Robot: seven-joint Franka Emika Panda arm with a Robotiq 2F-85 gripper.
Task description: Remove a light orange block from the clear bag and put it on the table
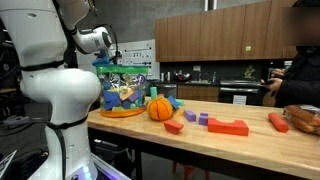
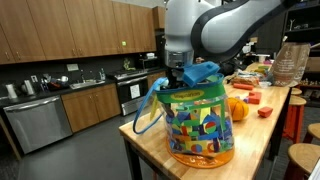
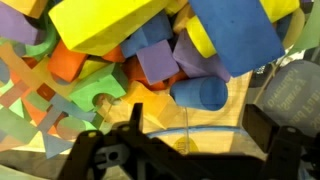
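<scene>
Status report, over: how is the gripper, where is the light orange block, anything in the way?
Gripper open, over clear bag mouth. Light orange block inside, not grasped. Yellow block partly over it.

In both exterior views the clear bag (image 1: 125,92) (image 2: 200,125) hides the jaws.

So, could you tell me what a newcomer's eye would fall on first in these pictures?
Probably the clear bag at the end of the table, crammed with bright blocks, with the claw reaching into its top. In the wrist view a big yellow block and a blue block fill the frame. A ribbed orange ball sits beside the bag.
</scene>
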